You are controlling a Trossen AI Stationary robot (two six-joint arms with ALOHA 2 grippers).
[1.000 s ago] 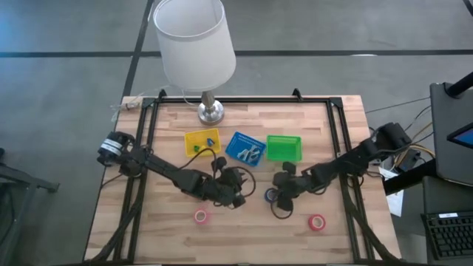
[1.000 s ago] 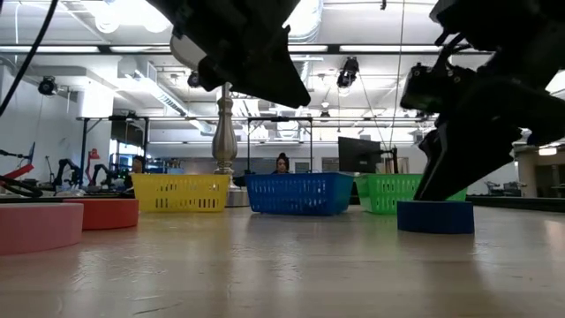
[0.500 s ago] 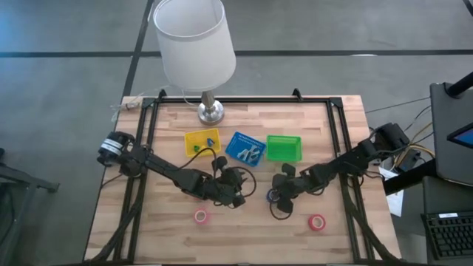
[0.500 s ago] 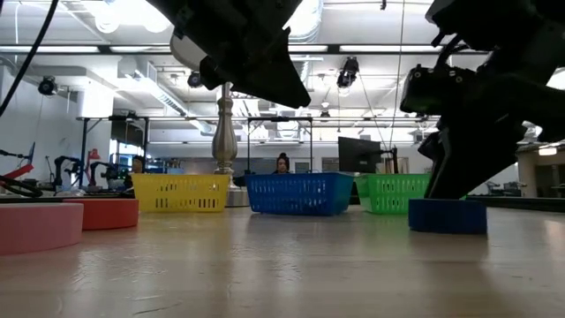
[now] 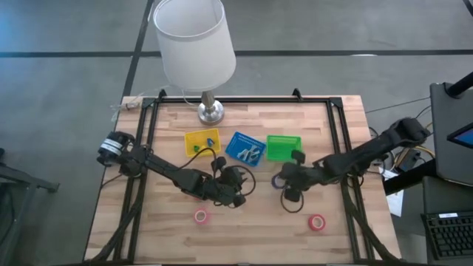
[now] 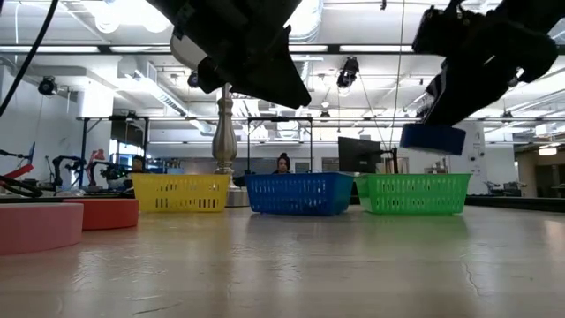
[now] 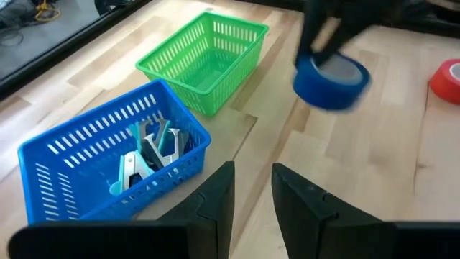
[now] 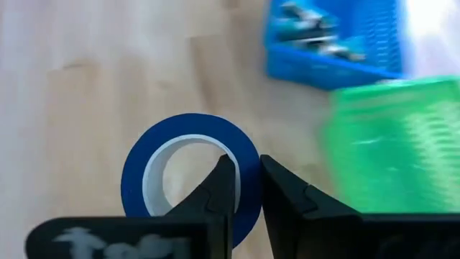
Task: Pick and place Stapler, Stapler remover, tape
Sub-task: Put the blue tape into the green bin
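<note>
Right gripper (image 8: 241,188): I have its jaws pinched on the wall of the blue tape roll (image 8: 188,173), one jaw inside the ring and one outside. In the low view the roll hangs clear above the table (image 6: 282,265), in the upper right of the frame.
Blue tape place: in the high view it is right of the frame's centre, just below the green basket (image 5: 284,148), not yet over it.
Left gripper (image 7: 251,188): it waits near the centre of the high view, below the blue basket (image 5: 245,148); the jaws stand a little apart and hold nothing.
Handling of the tape: I judge it light and stiff, a smooth ring. A pinch on one wall can let it swing or slip, so I would move slowly.
Other tape: one pink roll (image 5: 200,216) lies at the lower middle of the high view and one red roll (image 5: 317,222) at the lower right.
Blue basket content: small blue and metal office tools; I cannot tell which.
Writing: no brand or label can be read.
</note>
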